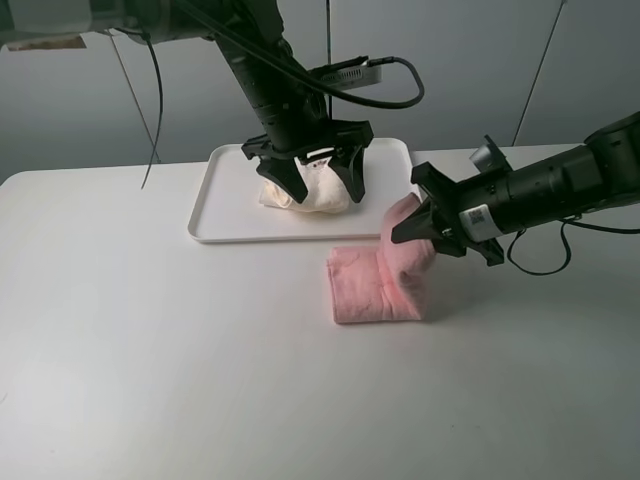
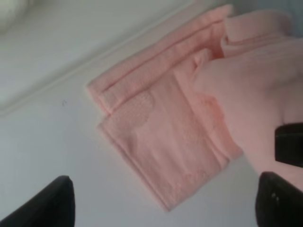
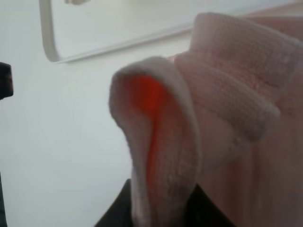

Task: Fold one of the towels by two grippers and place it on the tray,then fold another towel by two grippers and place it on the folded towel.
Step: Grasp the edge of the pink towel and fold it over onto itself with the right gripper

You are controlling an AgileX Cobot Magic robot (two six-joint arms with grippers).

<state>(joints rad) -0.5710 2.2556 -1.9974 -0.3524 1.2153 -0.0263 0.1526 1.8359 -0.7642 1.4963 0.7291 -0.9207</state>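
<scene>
Wide-spread left black forked gripper (image 1: 308, 178) half hiding crumpled cream terry towel (image 1: 322, 193) on flat white plastic tray (image 1: 225, 205). At 4 o'clock from there, right black gripper (image 1: 412, 228) pinching lifted edge of pink terry towel (image 1: 375, 283), fingertips buried in cloth.

white table (image 1: 150, 350), smooth and matte. white tray (image 1: 225, 225) lies flat toward the far side (low rim, rounded corners). pink towel (image 1: 365, 290) lies folded on the table just in front of the tray's right end, its right part raised off the surface.
</scene>
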